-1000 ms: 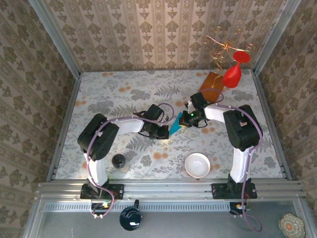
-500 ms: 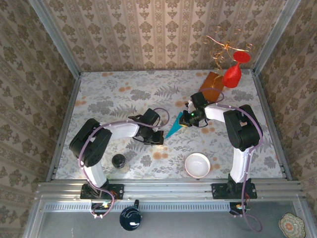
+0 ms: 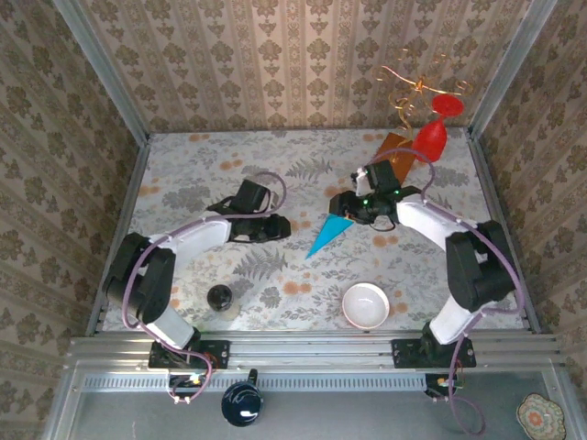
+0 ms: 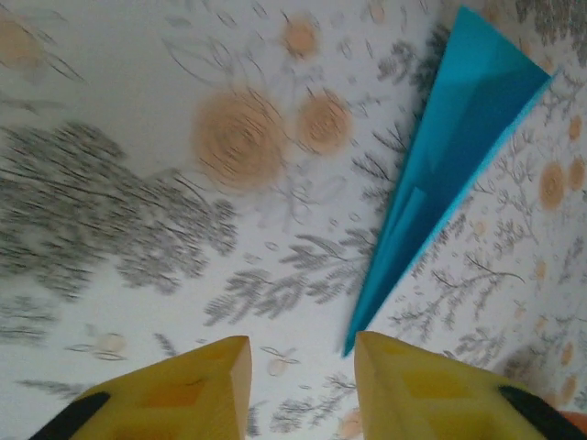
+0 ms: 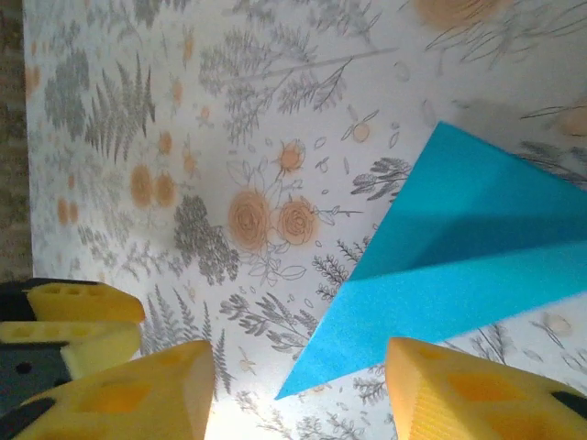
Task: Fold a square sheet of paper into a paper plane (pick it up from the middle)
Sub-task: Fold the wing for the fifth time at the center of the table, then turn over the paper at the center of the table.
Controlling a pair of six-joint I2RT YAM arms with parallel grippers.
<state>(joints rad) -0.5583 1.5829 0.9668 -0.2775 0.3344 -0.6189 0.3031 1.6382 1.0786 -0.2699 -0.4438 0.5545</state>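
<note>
The square sheet of paper is folded into a teal-blue paper plane (image 3: 327,235), a narrow pointed dart with a centre crease. It lies flat on the floral table, tip toward the near left. My left gripper (image 3: 280,227) is open just left of it; in the left wrist view the paper plane (image 4: 456,170) lies ahead of the left gripper (image 4: 303,371), its tip close to the right fingertip (image 4: 390,367). My right gripper (image 3: 342,203) hangs open over the wide end. In the right wrist view the paper plane (image 5: 459,261) lies below the right gripper (image 5: 298,385), untouched.
A white bowl (image 3: 365,305) sits near the front right and a small dark round object (image 3: 219,296) near the front left. An orange-brown board (image 3: 393,152) and a red glass-shaped ornament (image 3: 430,137) on gold wire stand at the back right.
Both grippers have opened and let go of the paper plane. The left gripper drew back to the left, the right one lifted almost straight up, and the plane now lies free.
</note>
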